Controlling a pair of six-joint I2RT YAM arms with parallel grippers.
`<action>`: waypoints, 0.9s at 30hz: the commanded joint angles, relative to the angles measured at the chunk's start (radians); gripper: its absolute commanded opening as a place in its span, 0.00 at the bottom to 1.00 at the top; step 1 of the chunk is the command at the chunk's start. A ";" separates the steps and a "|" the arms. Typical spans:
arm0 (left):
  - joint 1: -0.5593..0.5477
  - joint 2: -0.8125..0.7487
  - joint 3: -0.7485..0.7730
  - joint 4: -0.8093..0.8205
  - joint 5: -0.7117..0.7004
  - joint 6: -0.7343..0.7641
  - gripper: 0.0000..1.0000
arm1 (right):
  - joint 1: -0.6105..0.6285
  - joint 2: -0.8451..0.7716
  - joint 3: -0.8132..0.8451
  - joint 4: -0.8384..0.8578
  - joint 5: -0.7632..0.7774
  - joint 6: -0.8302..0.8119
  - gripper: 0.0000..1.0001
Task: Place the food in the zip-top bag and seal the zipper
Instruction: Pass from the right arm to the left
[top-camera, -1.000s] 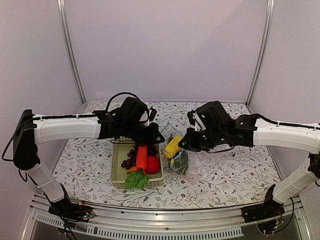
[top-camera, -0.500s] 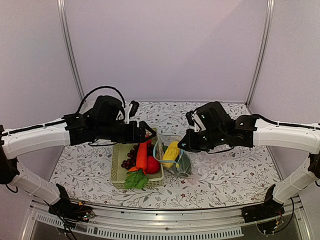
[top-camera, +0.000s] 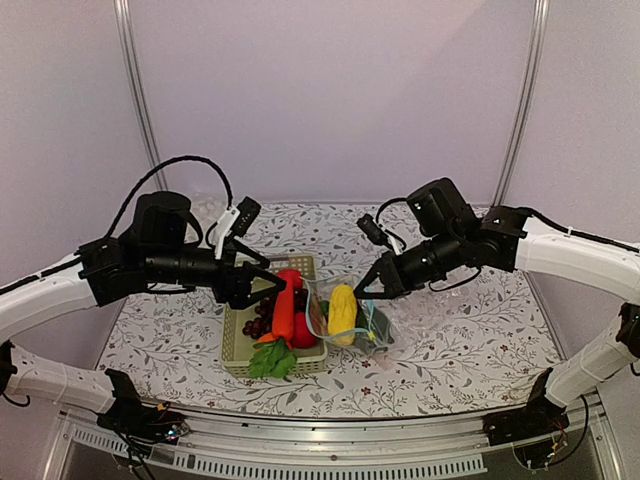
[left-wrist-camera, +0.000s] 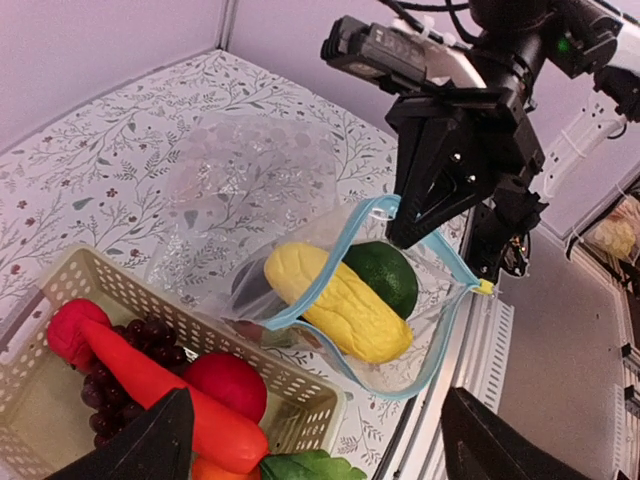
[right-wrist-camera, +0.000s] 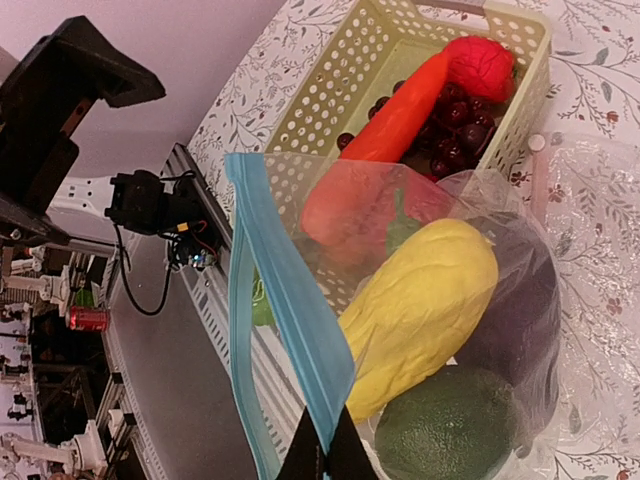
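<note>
The clear zip-top bag (top-camera: 352, 322) stands open just right of the basket. It holds a yellow corn cob (left-wrist-camera: 340, 305), a dark green vegetable (left-wrist-camera: 388, 275) and a purple eggplant (right-wrist-camera: 522, 310). My right gripper (top-camera: 370, 291) is shut on the light-blue zipper (right-wrist-camera: 285, 320) and holds one side of the mouth up; in its own view the pinch (right-wrist-camera: 325, 455) is on the strip. My left gripper (top-camera: 264, 287) hangs open over the basket's left part, apart from the bag, with nothing between its fingers (left-wrist-camera: 150, 445). More food lies in the basket: a carrot (top-camera: 285, 306), grapes (right-wrist-camera: 452, 110) and red fruit (left-wrist-camera: 226, 385).
The pale green mesh basket (top-camera: 236, 345) sits at the middle of the flowered table, a green leaf (top-camera: 271, 358) at its front. A bubbly clear plastic sheet (left-wrist-camera: 240, 150) lies to the right of the bag. The table's metal front rail (top-camera: 320, 440) runs close below.
My left gripper has opened, let go at the bag's mouth and drawn back to the left. The right gripper has kept its pinch on the zipper, its arm now raised and tilted.
</note>
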 joint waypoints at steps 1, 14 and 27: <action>0.015 0.010 -0.012 -0.030 0.140 0.231 0.85 | -0.013 -0.014 0.034 -0.078 -0.249 -0.139 0.00; -0.056 0.060 -0.007 -0.004 0.253 0.415 0.84 | -0.026 0.024 0.047 -0.125 -0.467 -0.217 0.00; -0.113 0.106 0.016 -0.060 0.205 0.506 0.57 | -0.025 0.037 0.076 -0.130 -0.522 -0.223 0.00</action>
